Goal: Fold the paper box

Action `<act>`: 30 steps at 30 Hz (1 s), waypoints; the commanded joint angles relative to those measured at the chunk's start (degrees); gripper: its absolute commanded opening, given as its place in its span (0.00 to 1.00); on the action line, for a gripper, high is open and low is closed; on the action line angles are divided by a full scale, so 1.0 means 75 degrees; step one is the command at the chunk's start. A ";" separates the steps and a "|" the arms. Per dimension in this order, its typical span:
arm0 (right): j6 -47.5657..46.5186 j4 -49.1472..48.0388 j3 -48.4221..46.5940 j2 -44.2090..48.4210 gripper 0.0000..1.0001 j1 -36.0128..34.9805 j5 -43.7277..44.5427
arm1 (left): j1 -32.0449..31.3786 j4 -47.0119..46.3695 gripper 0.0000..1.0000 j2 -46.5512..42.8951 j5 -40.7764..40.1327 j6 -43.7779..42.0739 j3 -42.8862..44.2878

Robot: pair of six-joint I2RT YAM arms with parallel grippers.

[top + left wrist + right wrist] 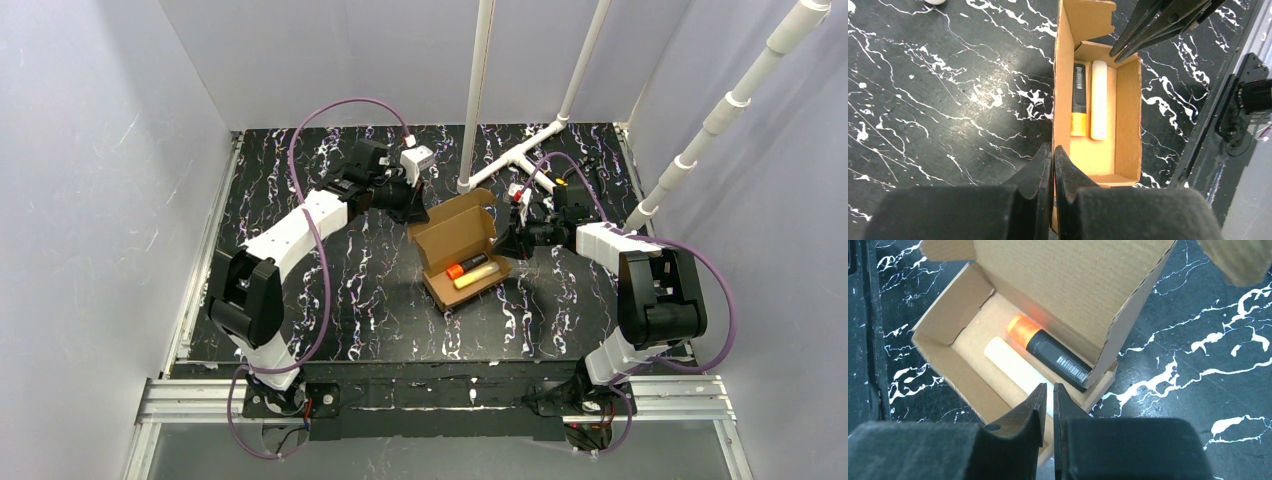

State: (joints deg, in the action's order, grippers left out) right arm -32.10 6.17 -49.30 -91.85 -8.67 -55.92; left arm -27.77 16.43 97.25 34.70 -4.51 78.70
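Mid-frame, brown corrugated paper box [455, 222], lid raised; barcoded black-orange marker [1078, 95] inside. Thin walls close to left gripper [1053, 150] and right gripper [1048, 388].

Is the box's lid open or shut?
Open. The paper box has its lid raised, leaving the orange-capped marker and pale marker inside uncovered.

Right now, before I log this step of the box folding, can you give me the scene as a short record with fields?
box: paper box open on the table, lid raised
contents: black marker with an orange end and pale marker, lying flat side by side
left gripper: shut on the lid's side edge
right gripper: nearly shut at the box's end wall, not pinching it
task status: lid not yet folded down
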 commanded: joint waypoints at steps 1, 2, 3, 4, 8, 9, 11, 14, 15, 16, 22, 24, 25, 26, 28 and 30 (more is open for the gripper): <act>-0.0328 0.0176 -0.0156 0.0255 0.18 0.0007 -0.0314 | -0.0124 0.0084 0.00 -0.0653 -0.0250 -0.0909 -0.0039; -0.0460 0.0296 -0.0186 0.0264 0.18 0.0007 -0.0355 | -0.0149 0.0083 0.00 -0.0711 -0.0259 -0.1062 -0.0026; -0.0678 0.0528 -0.0238 0.0270 0.18 0.0007 -0.0439 | -0.0169 0.0098 0.00 -0.0753 -0.0310 -0.1209 -0.0020; -0.0968 0.0835 -0.0347 0.0284 0.18 0.0007 -0.0528 | -0.0186 0.0131 0.00 -0.0797 -0.0359 -0.1390 -0.0008; -0.2342 0.2328 -0.0744 0.0300 0.19 0.0007 -0.0765 | -0.0243 0.0132 0.00 -0.1036 -0.0748 -0.1995 -0.0148; -0.2700 0.2681 -0.0840 0.0286 0.20 0.0007 -0.0767 | -0.0257 0.0104 0.00 -0.1091 -0.0876 -0.2125 -0.0223; -0.3532 0.3507 -0.1035 0.0215 0.21 0.0007 -0.0798 | -0.0269 0.0028 0.00 -0.1206 -0.1042 -0.2357 -0.0356; -0.5017 0.4904 -0.1247 0.0033 0.30 0.0007 -0.0923 | -0.0270 -0.0174 0.00 -0.1390 -0.1072 -0.2535 -0.0693; -0.5808 0.5438 -0.1279 -0.0024 0.34 0.0007 -0.0984 | -0.0270 -0.0254 0.00 -0.1426 -0.1049 -0.2512 -0.0786; -0.6649 0.6008 -0.1283 -0.0087 0.38 0.0007 -0.1042 | -0.0270 -0.0312 0.00 -0.1454 -0.1017 -0.2426 -0.0854; -0.7236 0.5886 -0.1061 -0.0174 0.35 -0.0076 -0.0981 | -0.0388 -0.0537 0.00 -0.1489 -0.1108 -0.2099 -0.1073; -0.6228 0.5039 -0.0913 -0.0068 0.31 -0.0134 -0.0725 | -0.0426 -0.0576 0.00 -0.1524 -0.1133 -0.2104 -0.1139; -0.5567 0.4443 -0.0811 0.0031 0.29 -0.0175 -0.0527 | -0.0444 -0.0605 0.00 -0.1545 -0.1143 -0.2117 -0.1183; -0.4672 0.3692 -0.0699 0.0153 0.29 -0.0190 -0.0239 | -0.0454 -0.0614 0.00 -0.1577 -0.1135 -0.2117 -0.1232; -0.3039 0.2266 -0.0429 0.0443 0.29 -0.0192 0.0335 | -0.0486 -0.0620 0.00 -0.1645 -0.1146 -0.2108 -0.1324; -0.2481 0.1674 -0.0301 0.0615 0.29 -0.0192 0.0559 | -0.0521 -0.0631 0.00 -0.1728 -0.1137 -0.2065 -0.1418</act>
State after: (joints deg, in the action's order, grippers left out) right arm -67.29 35.14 -53.28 -91.66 -9.80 -56.82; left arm -31.07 11.81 87.94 26.70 -20.36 69.69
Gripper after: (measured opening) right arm 0.289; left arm 0.014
